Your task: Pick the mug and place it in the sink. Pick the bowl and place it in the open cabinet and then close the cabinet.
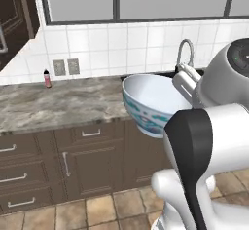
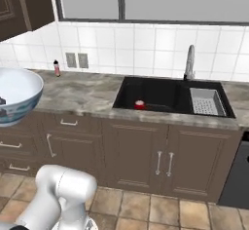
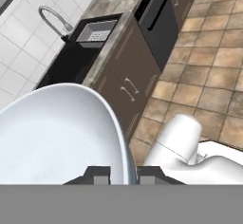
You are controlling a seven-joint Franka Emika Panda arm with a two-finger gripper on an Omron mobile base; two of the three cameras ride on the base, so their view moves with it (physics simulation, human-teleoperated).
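The arm is raised in front of the counter, and the gripper is clenched on the rim of the bowl. The bowl hangs tilted in the air, before the lower drawers, with one fingertip inside its rim and the other outside. To the right, the mug lies in the black sink.

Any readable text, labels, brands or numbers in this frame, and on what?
None can be read.
bowl: a blue-teal pattern, no letters.
slim red-pink bottle: any label is too small to read.
round dark cap on the arm: faint greenish marks, too blurred to read.
wall outlets: blank.
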